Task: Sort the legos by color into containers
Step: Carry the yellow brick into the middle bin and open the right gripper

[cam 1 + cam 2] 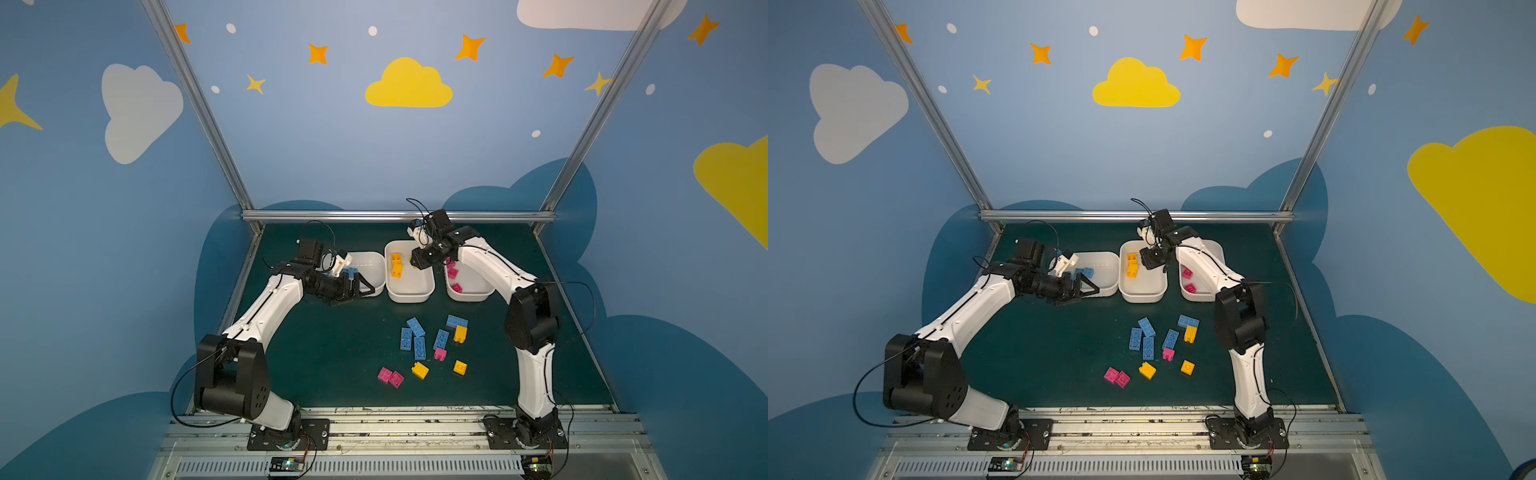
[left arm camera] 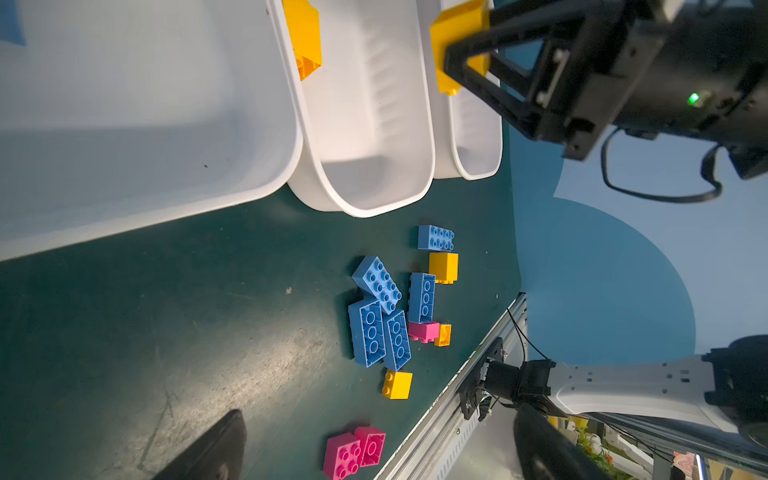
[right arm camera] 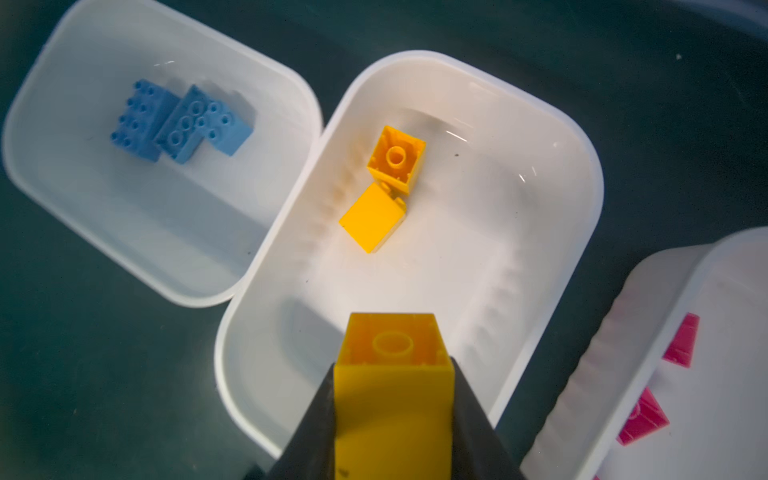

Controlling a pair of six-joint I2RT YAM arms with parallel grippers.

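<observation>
Yellow brick (image 3: 392,399) clenched in right claw (image 3: 392,374), middle tray's (image 1: 409,293) 2 o'clock rim; left claw (image 1: 360,288) released, left tray's (image 1: 372,262) 6 o'clock edge.

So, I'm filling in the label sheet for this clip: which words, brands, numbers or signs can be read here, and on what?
No text can be read.
Yellow cloud and star decals: shapes only, no lettering.
Blue bricks on the table: any stud marking too blurred.
Yellow brick held by the right gripper: no marking visible.
Circuit board at the front rail: print too small.
White trays: no print visible.
</observation>
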